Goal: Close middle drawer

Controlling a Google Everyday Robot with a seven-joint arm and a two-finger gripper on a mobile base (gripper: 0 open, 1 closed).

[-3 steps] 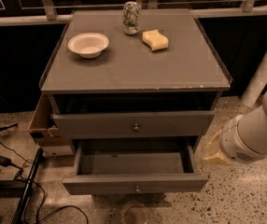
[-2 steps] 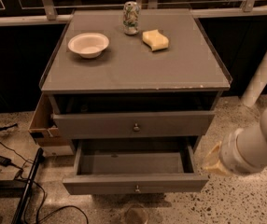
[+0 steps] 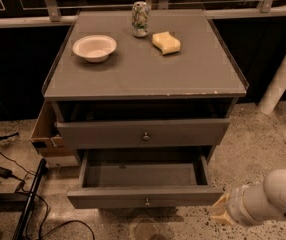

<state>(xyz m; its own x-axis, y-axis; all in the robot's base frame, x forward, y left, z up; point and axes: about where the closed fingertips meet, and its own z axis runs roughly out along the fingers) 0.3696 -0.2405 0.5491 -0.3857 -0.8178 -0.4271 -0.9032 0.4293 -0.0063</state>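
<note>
The setting is a speckled stone floor [image 3: 263, 139] in front of a dark glazed wall with a metal railing [image 3: 50, 1]. A grey cabinet [image 3: 143, 74] stands on the floor. On its flat top sit a white bowl [image 3: 94, 48] at the left, a printed can [image 3: 140, 19] at the rear centre and a yellow sponge [image 3: 166, 42] just right of the can. The three are apart from one another.

The top drawer [image 3: 143, 133] is out a short way and has a round knob at its centre. Below it, the middle drawer [image 3: 144, 197] is pulled well out, so its bare grey floor is in full view. Its low front carries a small metal knob [image 3: 146, 202] at the centre.

The gripper [image 3: 222, 211] is at the lower right, at the end of a white arm [image 3: 278, 201] that enters from the right edge. It lies just beside the right front corner of the middle drawer and appears to be close to contact. Whether the gripper is open or closed cannot be determined from this view.

A cardboard box [image 3: 44, 131] stands against the cabinet's left side. Black cables [image 3: 3, 174] lie on the floor at the left. A white post [image 3: 283, 74] leans at the right.
</note>
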